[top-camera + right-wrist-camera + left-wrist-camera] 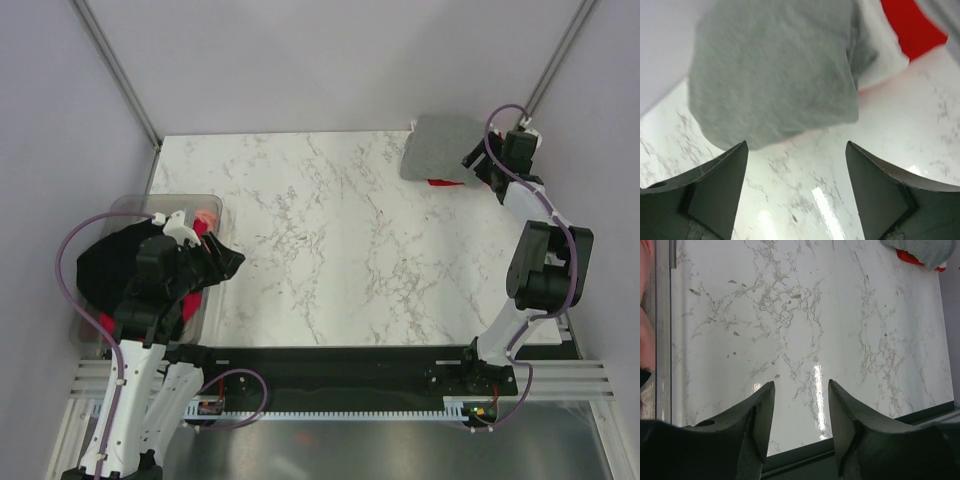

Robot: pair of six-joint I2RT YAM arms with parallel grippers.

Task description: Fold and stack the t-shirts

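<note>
A folded heather grey t-shirt (440, 145) lies at the table's far right corner on top of a red t-shirt (440, 183). My right gripper (474, 167) hovers at its right edge, open and empty. In the right wrist view the grey t-shirt (775, 75) lies just beyond the open gripper (796, 150), with a white t-shirt (880, 55) and the red one (912, 25) under it. My left gripper (225, 262) is open and empty beside the tub; in its wrist view (801, 385) only bare marble lies between the fingers. A black t-shirt (105, 265) fills the tub.
The clear plastic tub (190, 200) stands at the table's left edge, with some red cloth (207, 218) in it. Its wall (662, 340) and something pink (645, 315) show at the left of the left wrist view. Grey walls close in the back corners.
</note>
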